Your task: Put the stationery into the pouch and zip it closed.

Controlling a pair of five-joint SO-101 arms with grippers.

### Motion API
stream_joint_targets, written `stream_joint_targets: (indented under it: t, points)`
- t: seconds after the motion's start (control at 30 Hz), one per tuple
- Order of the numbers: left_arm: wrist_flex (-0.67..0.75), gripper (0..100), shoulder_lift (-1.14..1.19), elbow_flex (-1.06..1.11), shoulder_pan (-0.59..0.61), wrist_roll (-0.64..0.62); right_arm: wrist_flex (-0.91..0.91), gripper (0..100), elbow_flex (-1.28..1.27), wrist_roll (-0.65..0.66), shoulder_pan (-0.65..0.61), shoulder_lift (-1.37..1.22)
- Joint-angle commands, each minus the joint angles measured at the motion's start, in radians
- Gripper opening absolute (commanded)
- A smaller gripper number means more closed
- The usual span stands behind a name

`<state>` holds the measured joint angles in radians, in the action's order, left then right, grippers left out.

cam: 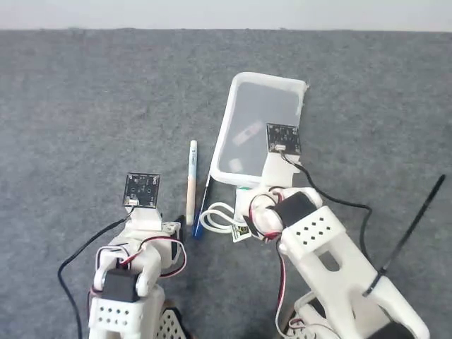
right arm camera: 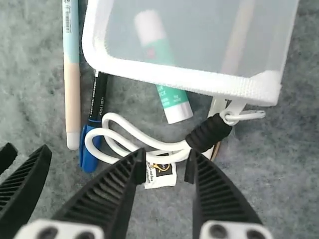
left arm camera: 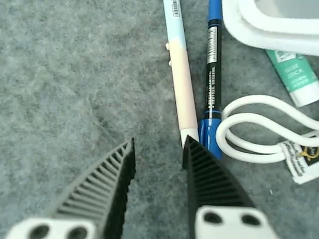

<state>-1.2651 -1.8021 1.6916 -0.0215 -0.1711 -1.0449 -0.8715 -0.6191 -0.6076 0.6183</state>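
We find the pouch point(cam: 224, 134) lying flat on the bench point(cam: 78, 106), at about one o'clock from the middle of the high view. Its near short edge is turned toward the arms, which we judge keeps that end within reach. A glue stick point(right arm camera: 173, 103) pokes out past that edge; whether it sits inside the pouch or under it we cannot tell.

At the pouch's nine o'clock side two pens lie parallel and just beside each other, a pastel pen point(cam: 191, 180) and a blue pen point(cam: 200, 224), both running roughly twelve to six. A white cord point(right arm camera: 124, 139) loops out from a black pull point(right arm camera: 208, 133) at the pouch's corner, touches the blue pen's cap and carries a small tag point(right arm camera: 160, 174).

The right end effector point(right arm camera: 165, 158) hangs over the cord and tag at the pouch's six o'clock, fingers spread and holding nothing. The left end effector point(left arm camera: 159, 147) is also spread and empty at the pens' six o'clock, with their near ends close to one finger. We judge this a ready stance for taking a pen; both pens are not yet packed.
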Motion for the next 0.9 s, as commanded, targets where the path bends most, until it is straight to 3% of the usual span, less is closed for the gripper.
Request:
stream_joint_targets:
  t: [0.0,0.2,0.47,0.87]
  points:
    - [-0.002,15,-0.026,-0.007,0.005,-0.009,0.022,12.8,0.005,-0.008,-0.007,0.001]
    - [-0.002,15,-0.026,-0.007,0.005,-0.009,0.053,12.8,0.009,-0.006,-0.005,-0.105]
    - [-0.002,15,-0.026,-0.007,0.005,-0.009,0.07,12.8,0.123,-0.008,0.116,-0.288]
    - [-0.002,15,-0.026,-0.007,0.005,-0.009,0.05,12.8,0.221,-0.057,0.124,-0.478]
